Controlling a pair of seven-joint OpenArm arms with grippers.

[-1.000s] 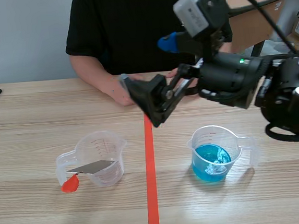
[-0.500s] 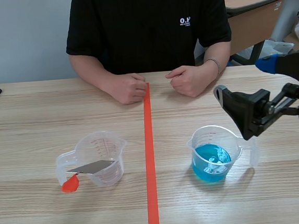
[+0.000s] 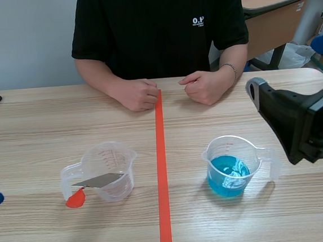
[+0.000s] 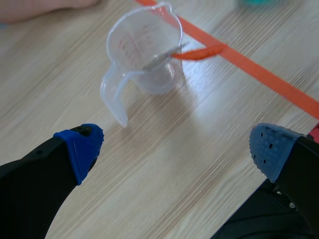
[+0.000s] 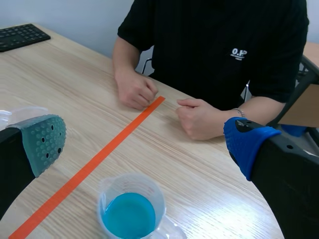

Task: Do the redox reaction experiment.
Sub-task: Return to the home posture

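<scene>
— Claws first: how do they stand?
— Left claw (image 4: 174, 149) is spread wide and grasps nothing, well above the table (image 4: 164, 194). The clear cup (image 4: 144, 55) stands ahead of it. Right claw (image 5: 144, 142) is spread and empty too, with the cup of blue liquid (image 5: 130, 211) standing clear of its fingers.
— Anything in the clear cup?
— A metal strip (image 3: 101, 180) leans in it, its red end (image 3: 74, 200) sticking out beside the handle.
— And the cups?
— One on each side of the tape line (image 3: 161, 172), well apart. A person (image 3: 159, 25) sits across, fists on the table.
</scene>
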